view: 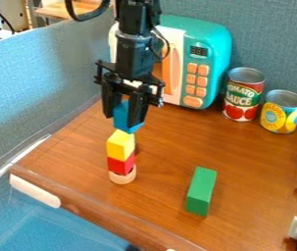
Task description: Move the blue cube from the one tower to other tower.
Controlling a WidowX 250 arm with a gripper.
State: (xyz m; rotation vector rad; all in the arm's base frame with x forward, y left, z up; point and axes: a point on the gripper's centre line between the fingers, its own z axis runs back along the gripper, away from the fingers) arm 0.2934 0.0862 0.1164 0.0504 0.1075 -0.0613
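Between the black fingers (124, 112) of the gripper, at the left of the camera view, is the blue cube (120, 116), with one finger on either side; they are clamped on it. The cube sits at the lower ends of the fingers, directly over a small tower whose top is a yellow block (120, 145), then a red block (121, 165) and a pale round wooden piece (122, 177) on the brown wooden bench (157, 196). Whether cube and yellow block touch is unclear. Well apart, toward the right, is a green oblong block (202, 191).
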